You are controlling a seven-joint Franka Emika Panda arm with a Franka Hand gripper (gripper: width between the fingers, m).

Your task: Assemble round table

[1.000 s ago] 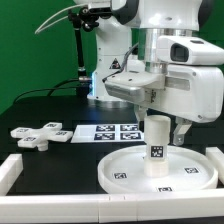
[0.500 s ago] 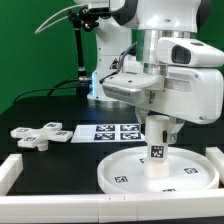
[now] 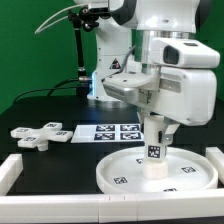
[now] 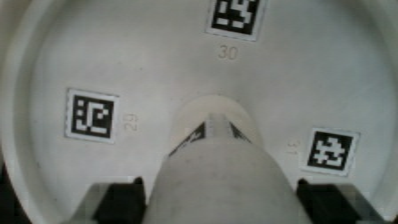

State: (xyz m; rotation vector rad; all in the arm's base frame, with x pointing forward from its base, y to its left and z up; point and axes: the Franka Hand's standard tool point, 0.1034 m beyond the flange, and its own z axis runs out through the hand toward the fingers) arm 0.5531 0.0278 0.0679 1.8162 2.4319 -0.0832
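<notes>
The large round disc [image 3: 199,172] lies flat at the front, right of the exterior view's middle. The short cylindrical leg [image 3: 155,150] stands upright on its middle, tag facing the camera. My gripper [image 3: 156,124] comes down from above and is shut on the upper part of the leg. In the wrist view the leg [image 4: 221,150] runs between my two dark fingers [image 4: 125,200], pressed on both sides, and the gripper [image 4: 222,202] looks down on the disc [image 4: 160,50] and its tags. The cross-shaped foot piece [image 3: 40,134] lies flat at the exterior view's left, apart from the disc.
The marker board [image 3: 112,131] lies flat behind the disc. White border rails run along the front [image 3: 90,208], the front left [image 3: 9,172] and the right [image 3: 216,156]. The robot base stands at the back before a green wall.
The gripper and wrist have turned slightly with the leg in hold; the leg's tag has shifted a little to the exterior view's left. The disc has turned slightly; the foot piece has not moved.
</notes>
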